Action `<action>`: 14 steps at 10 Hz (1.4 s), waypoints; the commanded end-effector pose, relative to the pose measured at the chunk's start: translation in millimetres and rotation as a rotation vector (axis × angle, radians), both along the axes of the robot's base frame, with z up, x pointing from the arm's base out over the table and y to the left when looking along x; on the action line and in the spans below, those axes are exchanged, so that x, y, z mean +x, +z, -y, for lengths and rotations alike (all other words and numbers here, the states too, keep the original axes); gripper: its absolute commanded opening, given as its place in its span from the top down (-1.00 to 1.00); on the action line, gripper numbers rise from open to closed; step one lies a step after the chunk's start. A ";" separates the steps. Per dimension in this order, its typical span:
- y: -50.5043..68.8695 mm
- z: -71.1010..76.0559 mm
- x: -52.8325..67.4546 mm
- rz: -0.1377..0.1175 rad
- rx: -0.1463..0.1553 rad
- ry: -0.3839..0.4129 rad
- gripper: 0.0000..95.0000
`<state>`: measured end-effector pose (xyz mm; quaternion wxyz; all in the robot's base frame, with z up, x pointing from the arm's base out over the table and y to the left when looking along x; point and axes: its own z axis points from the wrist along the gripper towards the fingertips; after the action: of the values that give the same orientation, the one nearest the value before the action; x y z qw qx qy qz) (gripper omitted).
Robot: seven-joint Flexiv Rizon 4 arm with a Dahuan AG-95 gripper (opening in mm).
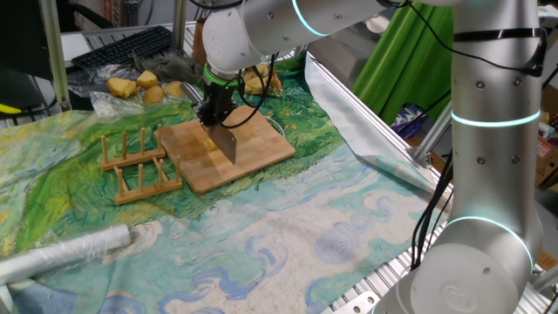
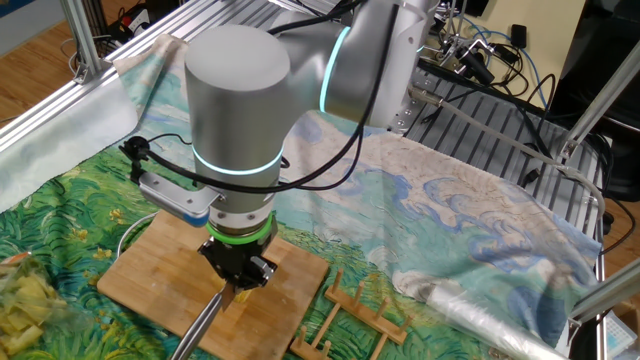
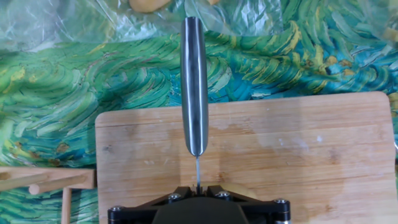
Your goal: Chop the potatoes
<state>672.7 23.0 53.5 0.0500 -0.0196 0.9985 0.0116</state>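
While the black two-finger gripper (image 1: 215, 112) hangs over the pale rectangular bamboo cutting board (image 1: 261, 146), its fingers are clamped on a steel cleaver-style knife (image 1: 226, 141), whose flat blade points down onto the board. From the hand view the knife's rounded grey metal handle (image 3: 194, 87) runs straight away from the gripper across the board's far edge. A yellow potato or potato piece can be made out on the board, by the blade; whether it is cut I cannot tell. Beyond the gripper, yellow-brown whole potatoes (image 1: 139, 85) lie on clear plastic wrap. Beside the board stands a wooden slatted dish rack (image 1: 139, 166), on the green-blue swirl-painted cloth (image 1: 288, 235).
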 end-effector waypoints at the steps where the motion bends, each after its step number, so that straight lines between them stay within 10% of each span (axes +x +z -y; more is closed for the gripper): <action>1: 0.9 0.2 0.0 0.000 0.002 0.003 1.00; 7: 0.3 0.7 -0.6 -0.001 0.002 0.006 1.00; 14: -29.4 -2.5 -2.1 0.006 0.014 -0.013 1.00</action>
<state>670.2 24.6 32.8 0.0535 -0.0107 0.9983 0.0185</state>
